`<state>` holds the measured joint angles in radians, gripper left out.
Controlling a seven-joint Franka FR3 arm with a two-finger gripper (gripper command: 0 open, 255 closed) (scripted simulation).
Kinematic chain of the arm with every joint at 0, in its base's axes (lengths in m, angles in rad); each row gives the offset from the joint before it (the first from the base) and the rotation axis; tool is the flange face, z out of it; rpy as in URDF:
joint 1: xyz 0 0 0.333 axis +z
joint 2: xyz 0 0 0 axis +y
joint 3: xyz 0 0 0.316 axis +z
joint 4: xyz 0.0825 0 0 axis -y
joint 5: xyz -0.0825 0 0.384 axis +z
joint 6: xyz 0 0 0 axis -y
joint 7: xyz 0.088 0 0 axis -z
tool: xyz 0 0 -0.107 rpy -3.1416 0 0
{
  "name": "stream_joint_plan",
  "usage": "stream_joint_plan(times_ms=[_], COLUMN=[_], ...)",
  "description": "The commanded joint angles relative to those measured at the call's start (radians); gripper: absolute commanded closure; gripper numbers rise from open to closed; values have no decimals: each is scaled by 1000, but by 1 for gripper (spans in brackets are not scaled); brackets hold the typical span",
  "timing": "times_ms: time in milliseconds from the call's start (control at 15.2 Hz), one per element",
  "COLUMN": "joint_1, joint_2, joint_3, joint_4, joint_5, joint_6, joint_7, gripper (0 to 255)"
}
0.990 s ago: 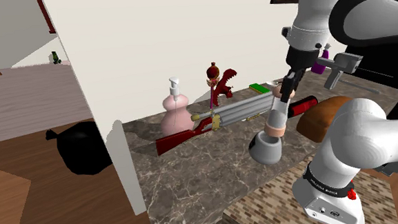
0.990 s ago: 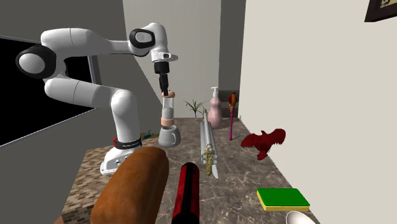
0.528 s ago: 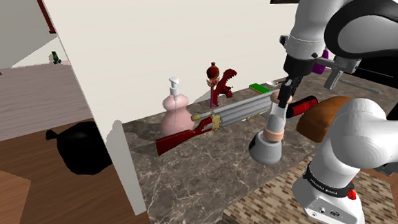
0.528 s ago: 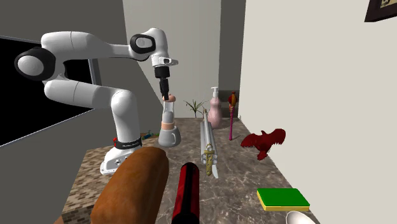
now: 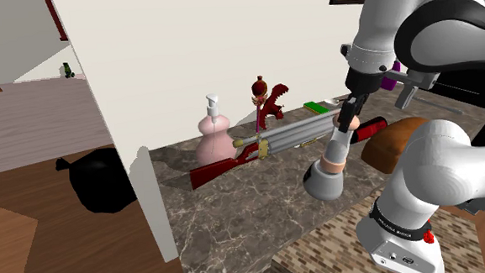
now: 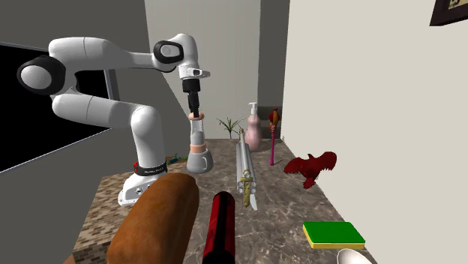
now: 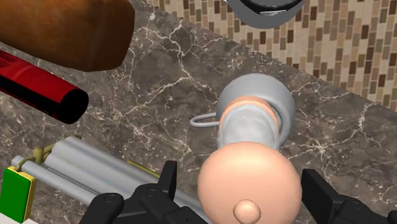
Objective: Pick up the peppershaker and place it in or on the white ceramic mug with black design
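Directly beneath the arm's black jaws, spread apart either side of its peach cap without touching, the pepper shaker (image 6: 197,136) stands in the grey mug (image 6: 197,163) on the marble bench (image 6: 281,199).

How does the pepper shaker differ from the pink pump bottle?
The pepper shaker is slim, pale grey with a peach cap; the pump bottle is pink and bulbous. The shaker sits in the grey mug; the bottle stands on the marble counter. Neither is gripped: the gripper is open around the shaker's cap.
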<state>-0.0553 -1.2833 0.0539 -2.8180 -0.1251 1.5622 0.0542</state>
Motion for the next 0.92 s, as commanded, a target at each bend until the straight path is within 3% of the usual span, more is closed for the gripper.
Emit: stream_joint_plan(times_ms=[0, 330, 858], joint_1=[0, 2, 2], joint_2=[0, 52, 52], joint_3=[0, 19, 19], joint_4=[0, 145, 145], joint_5=[0, 17, 17], joint_6=[0, -94, -94], joint_7=[0, 1, 1], gripper=[0, 0, 0])
